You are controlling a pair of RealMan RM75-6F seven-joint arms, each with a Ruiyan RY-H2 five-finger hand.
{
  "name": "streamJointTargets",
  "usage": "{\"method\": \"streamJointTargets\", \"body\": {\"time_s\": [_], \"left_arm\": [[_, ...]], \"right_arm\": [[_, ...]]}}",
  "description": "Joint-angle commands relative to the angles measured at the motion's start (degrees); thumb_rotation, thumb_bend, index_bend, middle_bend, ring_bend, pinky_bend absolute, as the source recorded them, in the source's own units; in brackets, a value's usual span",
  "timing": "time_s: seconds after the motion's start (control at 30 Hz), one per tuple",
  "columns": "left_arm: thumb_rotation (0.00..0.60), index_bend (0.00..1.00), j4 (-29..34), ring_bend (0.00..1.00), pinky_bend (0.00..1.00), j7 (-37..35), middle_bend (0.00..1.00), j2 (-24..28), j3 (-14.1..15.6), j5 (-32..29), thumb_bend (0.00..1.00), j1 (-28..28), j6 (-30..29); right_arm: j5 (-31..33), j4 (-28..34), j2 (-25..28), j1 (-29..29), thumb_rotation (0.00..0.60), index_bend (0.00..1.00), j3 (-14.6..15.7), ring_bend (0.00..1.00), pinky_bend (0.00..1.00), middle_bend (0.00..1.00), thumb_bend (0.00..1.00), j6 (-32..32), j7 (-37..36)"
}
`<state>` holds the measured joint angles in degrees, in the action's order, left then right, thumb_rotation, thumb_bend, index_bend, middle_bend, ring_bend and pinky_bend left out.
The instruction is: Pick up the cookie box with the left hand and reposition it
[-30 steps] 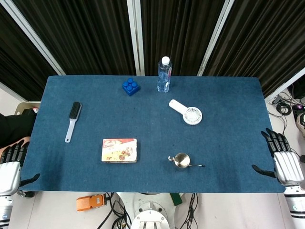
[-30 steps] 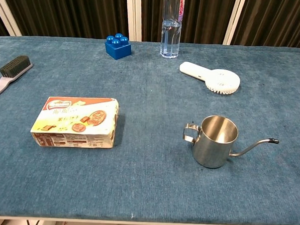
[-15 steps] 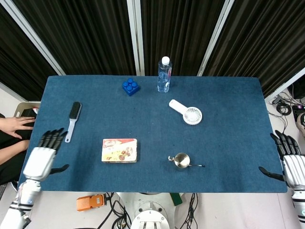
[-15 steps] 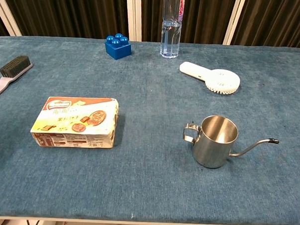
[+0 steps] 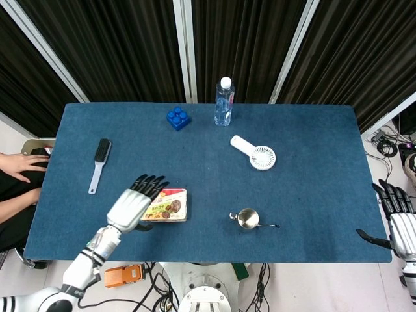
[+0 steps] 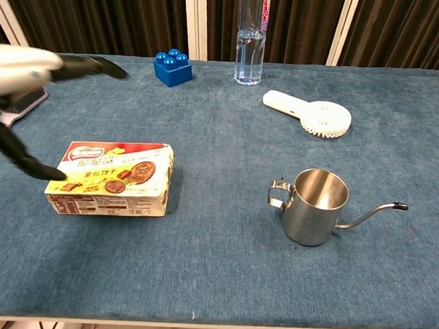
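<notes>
The cookie box (image 5: 168, 205) (image 6: 113, 179) lies flat on the blue table, front left of centre. My left hand (image 5: 136, 203) (image 6: 33, 91) hovers above the box's left end with fingers spread and thumb hanging down beside the box; it holds nothing. In the head view the hand covers the box's left part. My right hand (image 5: 398, 223) hangs open off the table's right front corner, seen only in the head view.
A steel spouted cup (image 5: 247, 219) (image 6: 316, 206) stands right of the box. A brush (image 5: 99, 163) lies at the left, a blue block (image 5: 178, 117) and water bottle (image 5: 223, 102) at the back, a white hand fan (image 5: 255, 153) right of centre.
My left hand has swung in from the table's left front edge to above the cookie box's left end. The right hand has barely moved. The box has not moved.
</notes>
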<state>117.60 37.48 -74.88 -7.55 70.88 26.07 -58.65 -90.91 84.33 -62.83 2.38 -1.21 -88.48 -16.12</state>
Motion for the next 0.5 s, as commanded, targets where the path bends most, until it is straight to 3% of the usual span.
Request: {"method": "streamJointTargets", "body": {"time_s": [0.03, 0.23, 0.5], "left_arm": [[0.6, 0.01, 4.5, 0.0, 0.02, 19.5, 0.0, -7.3, -1.1, -17.5, 0.0, 9.0, -1.4], [0.6, 0.01, 3.7, 0.0, 0.02, 34.3, 0.0, -17.2, -4.0, -36.2, 0.0, 17.8, -13.2], [0.6, 0.01, 0.0, 0.0, 0.02, 39.6, 0.0, -24.2, -8.8, -51.5, 0.0, 25.8, -19.8]], "right_arm": [[0.1, -0.1, -0.1, 0.0, 0.6, 0.0, 0.0, 0.0, 0.0, 0.01, 0.18, 0.1, -0.1], [0.4, -0.2, -0.1, -0.2, 0.6, 0.0, 0.1, 0.0, 0.0, 0.01, 0.18, 0.2, 0.0], [1.0, -0.5, -0.3, -0.5, 0.6, 0.0, 0.2, 0.0, 0.0, 0.01, 0.18, 0.7, -0.5]]}}
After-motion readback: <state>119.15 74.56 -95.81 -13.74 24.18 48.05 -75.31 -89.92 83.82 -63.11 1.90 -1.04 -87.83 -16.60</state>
